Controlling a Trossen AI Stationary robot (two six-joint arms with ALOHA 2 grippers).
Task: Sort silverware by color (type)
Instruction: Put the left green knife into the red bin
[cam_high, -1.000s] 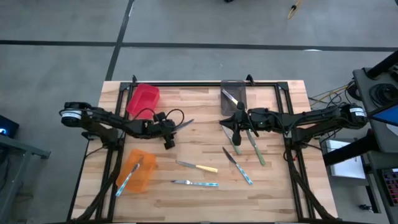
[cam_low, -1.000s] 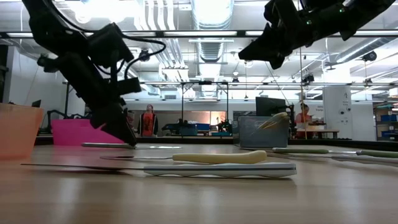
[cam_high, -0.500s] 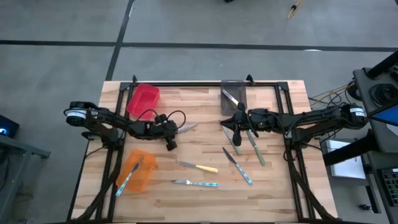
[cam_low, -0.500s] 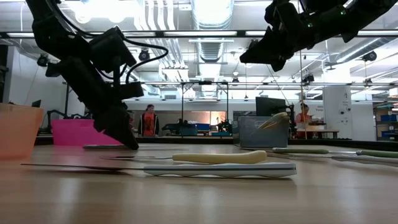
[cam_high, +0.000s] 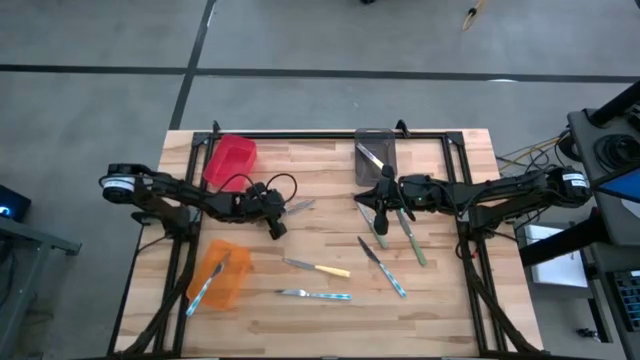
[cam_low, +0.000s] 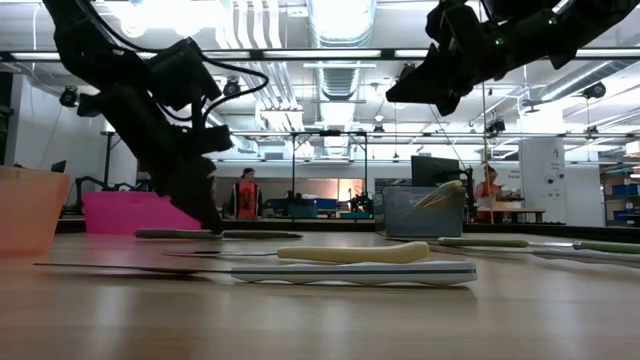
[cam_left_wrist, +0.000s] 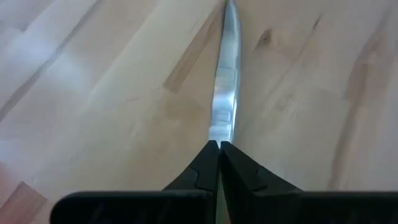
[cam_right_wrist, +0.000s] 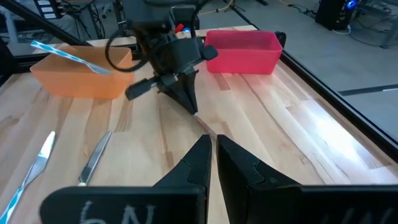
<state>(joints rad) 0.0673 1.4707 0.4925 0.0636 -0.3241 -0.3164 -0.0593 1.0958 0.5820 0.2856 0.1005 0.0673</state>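
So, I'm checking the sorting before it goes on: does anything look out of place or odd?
The knives lie loose at mixed angles, as expected mid-sort. The left gripper is shut on a knife near its middle, where the handle meets the blade. In the orange bin, a blue knife leans over the rim.

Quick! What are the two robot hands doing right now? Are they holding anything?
Left tool: shut on a knife, low on the table.
Right tool: shut, holding nothing, up above the table.

Overhead, table-level and 2 wrist cameras share the table (cam_high: 330, 315).
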